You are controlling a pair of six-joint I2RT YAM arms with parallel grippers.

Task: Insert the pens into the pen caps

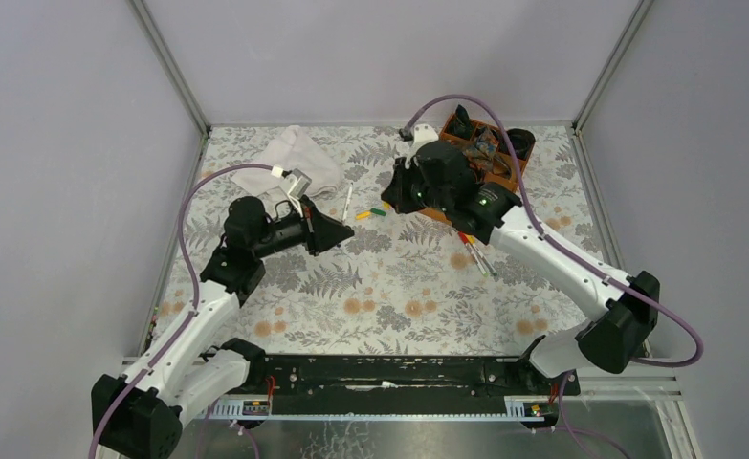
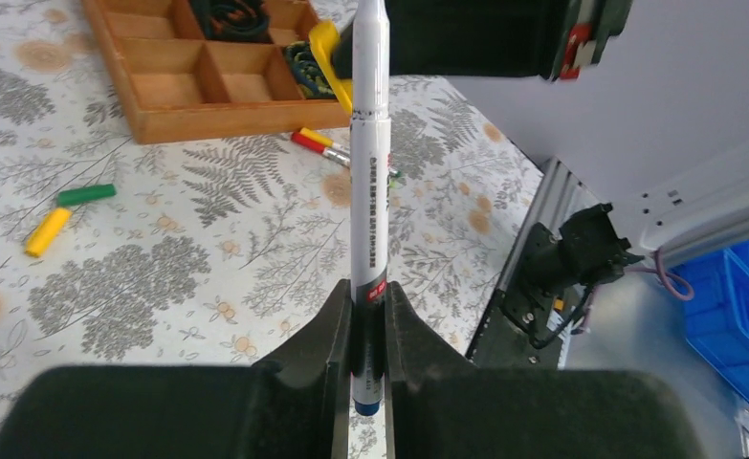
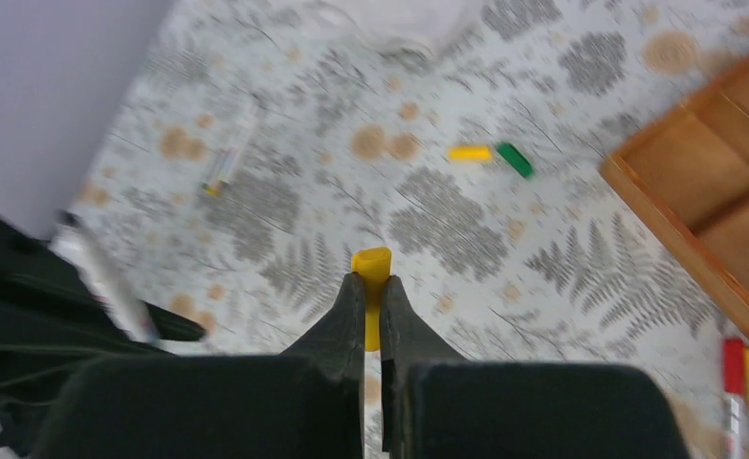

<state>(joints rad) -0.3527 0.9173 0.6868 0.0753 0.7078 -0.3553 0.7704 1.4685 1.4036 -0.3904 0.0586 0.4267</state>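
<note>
My left gripper [image 2: 368, 287] is shut on a white-barrelled pen [image 2: 370, 172] near its blue end. The pen points toward my right gripper [image 2: 466, 38]. My right gripper [image 3: 371, 279] is shut on a yellow pen cap [image 3: 371, 263], open end outward, held above the table. That cap also shows in the left wrist view [image 2: 324, 48], just left of the pen's far end. A loose yellow cap [image 3: 469, 151] and a green cap [image 3: 516, 160] lie together on the table.
A wooden compartment tray [image 1: 518, 172] with black coiled bands stands at the back right. Two capped pens, red and yellow [image 1: 473, 251], lie in front of it. A white cloth [image 1: 298, 158] lies at the back left. Grey walls enclose the table.
</note>
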